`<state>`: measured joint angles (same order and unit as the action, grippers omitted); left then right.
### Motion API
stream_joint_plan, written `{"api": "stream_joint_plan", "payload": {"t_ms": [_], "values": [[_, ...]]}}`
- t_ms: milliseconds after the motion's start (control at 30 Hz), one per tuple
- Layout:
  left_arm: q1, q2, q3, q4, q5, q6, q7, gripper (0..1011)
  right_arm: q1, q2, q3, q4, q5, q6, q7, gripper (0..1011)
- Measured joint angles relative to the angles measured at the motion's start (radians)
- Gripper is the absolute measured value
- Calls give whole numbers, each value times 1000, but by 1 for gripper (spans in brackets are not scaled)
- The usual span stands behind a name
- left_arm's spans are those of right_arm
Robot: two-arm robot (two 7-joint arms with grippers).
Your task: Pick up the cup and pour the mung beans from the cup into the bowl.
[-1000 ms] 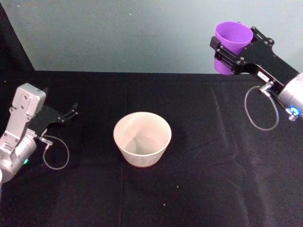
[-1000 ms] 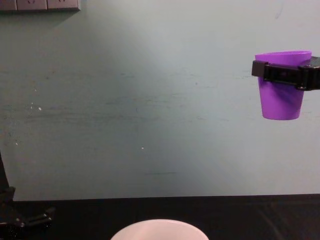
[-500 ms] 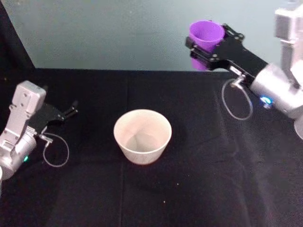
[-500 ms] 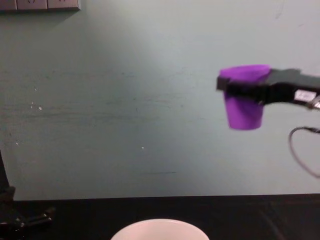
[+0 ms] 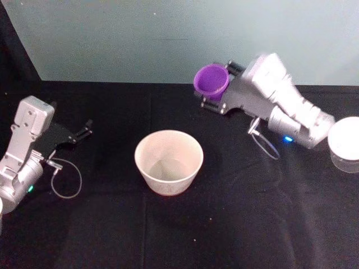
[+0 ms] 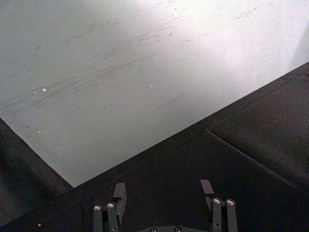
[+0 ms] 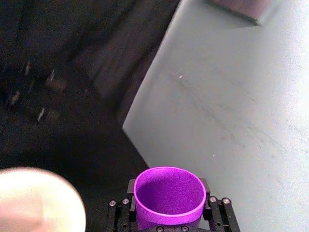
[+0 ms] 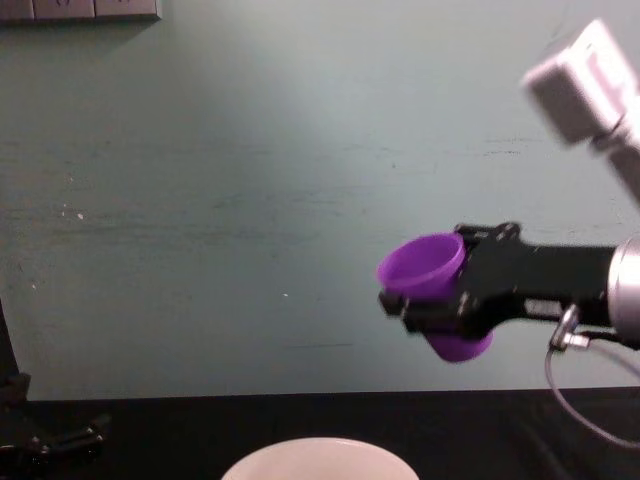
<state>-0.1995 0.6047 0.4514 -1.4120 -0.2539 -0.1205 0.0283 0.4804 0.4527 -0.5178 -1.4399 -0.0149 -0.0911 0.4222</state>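
My right gripper [image 5: 216, 87] has its fingers clenched on the cup [image 5: 211, 80], one pressed to each side of the purple wall just under the rim. My right wrist view shows this plainly. There the cup [image 7: 168, 193] sits between the two black fingers [image 7: 206, 187] of the right gripper [image 7: 168, 205], with its mouth open toward the camera.

I hold the cup in the air, well above the bowl [image 5: 168, 184], off to the bowl's right and beyond it, toward the wall [image 5: 140, 39]. Seen from the chest, the cup [image 8: 425, 268] is tilted, its mouth leaning over toward the bowl and its base swung away. The right gripper [image 8: 432, 292] clasps it around the middle. The bowl [image 8: 320, 458] shows its rim low down, below the cup and to its left. Cup and bowl are apart.

I cannot tell what lies inside the cup; its inner wall reads only as purple. The bowl stands upright on the black table [image 5: 224, 224]. In my right wrist view the bowl [image 7: 38, 203] is clear of the cup, not touching it.

My left gripper [image 5: 84, 131] rests low by the table, well to the left of the bowl, idle. In its own wrist view the left gripper [image 6: 163, 191] has its fingers [image 6: 119, 193] released, spread wide with nothing between them. A white, round part of my right arm shows well to the right of the bowl.
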Motion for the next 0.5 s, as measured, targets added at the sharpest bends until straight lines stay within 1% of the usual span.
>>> {"api": "stream_joint_plan", "payload": {"t_ms": [100,133,200,233,300,333,367,400,433,467,500], "values": [[0,0,0,0,0,0,0,1000,11,8,-34,0,-83,-4,-18,746],[0,0,0,0,0,0,0,1000,18,11,-52,0,-134,-4,-30,746],[0,0,0,0,0,0,0,1000,23,13,-70,-1,-182,-2,-42,746],[0,0,0,0,0,0,0,1000,28,15,-85,-3,-223,1,-53,746],[0,0,0,0,0,0,0,1000,32,16,-99,-4,-263,6,-63,746],[0,0,0,0,0,0,0,1000,36,16,-110,-5,-299,10,-72,746],[0,0,0,0,0,0,0,1000,36,16,-110,-5,-299,10,-72,746],[0,0,0,0,0,0,0,1000,40,15,-122,-5,-330,13,-79,746],[0,0,0,0,0,0,0,1000,42,15,-128,-5,-345,15,-81,746],[0,0,0,0,0,0,0,1000,45,14,-139,-5,-376,18,-86,746],[0,0,0,0,0,0,0,1000,47,14,-144,-5,-392,20,-89,746]]}}
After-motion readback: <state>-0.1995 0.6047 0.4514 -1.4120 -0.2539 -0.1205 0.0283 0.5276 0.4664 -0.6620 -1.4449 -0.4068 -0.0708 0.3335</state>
